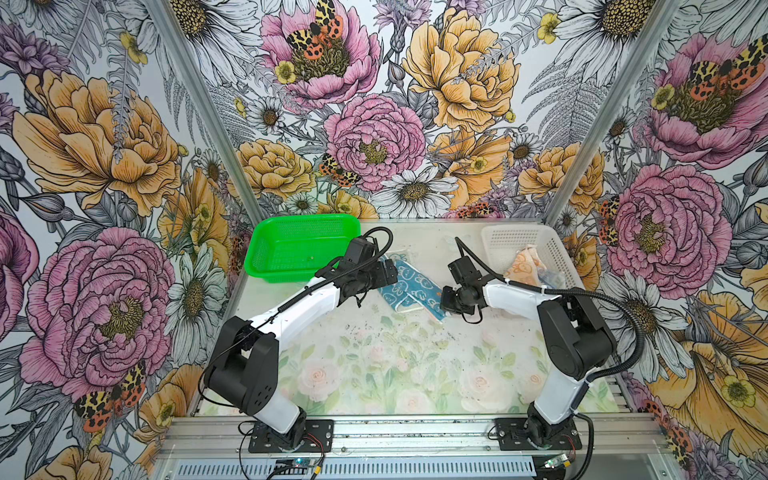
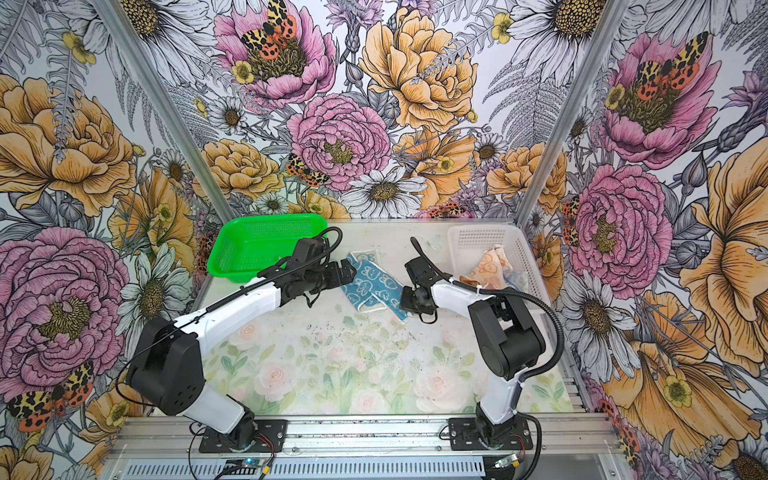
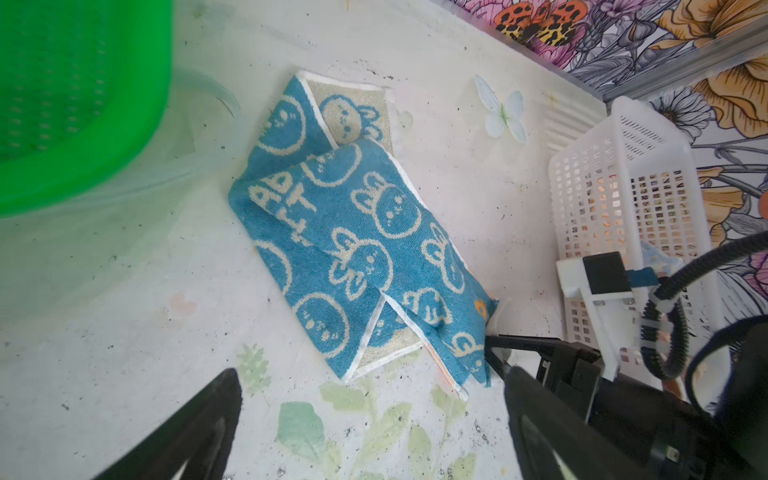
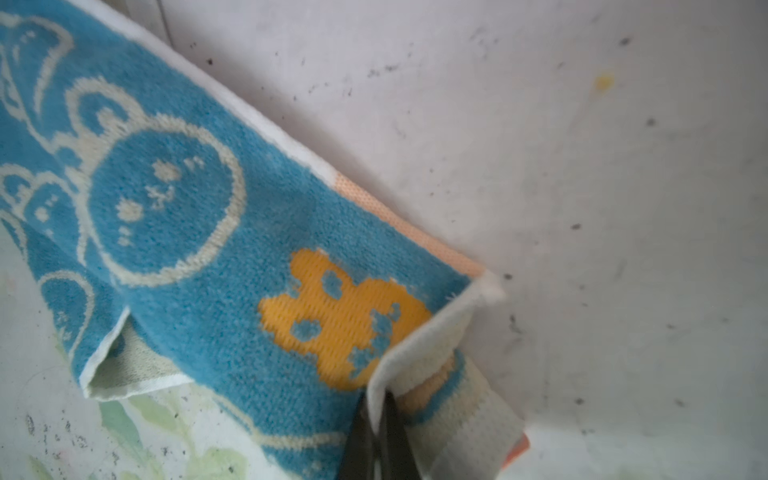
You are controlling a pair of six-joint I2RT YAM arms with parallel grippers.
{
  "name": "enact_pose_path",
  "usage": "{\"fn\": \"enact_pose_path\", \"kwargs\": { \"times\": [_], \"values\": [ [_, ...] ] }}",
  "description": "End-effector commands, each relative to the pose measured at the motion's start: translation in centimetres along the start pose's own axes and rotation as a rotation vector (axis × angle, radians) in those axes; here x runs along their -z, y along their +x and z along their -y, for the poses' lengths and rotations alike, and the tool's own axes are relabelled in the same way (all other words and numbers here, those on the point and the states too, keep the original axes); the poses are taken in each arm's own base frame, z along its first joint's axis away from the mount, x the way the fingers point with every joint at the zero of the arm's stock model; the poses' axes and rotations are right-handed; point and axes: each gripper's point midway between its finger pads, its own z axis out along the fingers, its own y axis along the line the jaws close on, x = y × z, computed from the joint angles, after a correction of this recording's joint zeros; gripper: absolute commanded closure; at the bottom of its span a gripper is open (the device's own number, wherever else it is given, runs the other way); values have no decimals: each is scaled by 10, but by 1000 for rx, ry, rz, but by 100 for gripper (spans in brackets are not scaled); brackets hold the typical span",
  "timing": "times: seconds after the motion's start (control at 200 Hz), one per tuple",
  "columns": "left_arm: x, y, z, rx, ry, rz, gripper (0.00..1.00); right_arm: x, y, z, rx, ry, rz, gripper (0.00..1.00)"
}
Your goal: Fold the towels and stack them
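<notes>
The blue towel (image 1: 409, 286), likely soft, light and limp, lies loosely folded on the table (image 1: 374, 353), one hemmed corner clamped in the right hand (image 4: 380, 411), the left hand (image 1: 388, 270) spread wide beside it, so corners look the surest hold.

Bright diffuse light, faint shadows; close-up wrist views slightly soft.

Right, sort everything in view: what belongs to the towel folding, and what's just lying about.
Job: blue towel, pinched by the shut right hand; orange towel in the white basket; open left hand.
Lying about: green basket; the white basket itself.
</notes>
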Motion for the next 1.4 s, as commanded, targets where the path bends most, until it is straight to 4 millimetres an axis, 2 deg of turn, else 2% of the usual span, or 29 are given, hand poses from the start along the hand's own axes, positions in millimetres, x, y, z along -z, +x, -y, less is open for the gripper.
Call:
{"fn": "enact_pose_path", "kwargs": {
  "times": [0.0,0.105,0.26,0.41,0.55,0.56,0.58,0.721,0.796,1.021,1.206,1.396],
  "values": [
    [-12,6,13,40,44,-45,1,-10,8,-28,-23,-83,-8,100],
    [-23,11,13,67,35,-70,1,1,7,-46,-35,-144,10,100],
    [-35,16,15,84,24,-85,1,19,-6,-53,-70,-190,47,100],
    [-49,18,9,118,5,-90,1,27,-21,-38,-113,-175,92,100],
    [-60,21,15,106,8,-104,1,31,-33,-30,-135,-178,107,100],
    [-69,27,9,107,-11,-125,1,31,-33,-30,-134,-179,108,100],
    [-74,30,8,105,-15,-135,1,31,-35,-29,-135,-179,111,100],
    [-90,44,7,84,-26,-183,1,32,-45,-17,-155,-167,127,100],
    [-99,52,0,69,-51,-232,1,33,-50,-12,-157,-165,137,100],
    [-110,56,-14,34,-97,-264,1,37,-63,6,-176,-141,166,100],
    [-123,53,-21,-29,-151,-292,1,38,-59,17,-179,-121,168,100],
    [-140,37,-26,-86,-203,-291,1,40,-37,35,-203,-83,164,100]
  ]
}}
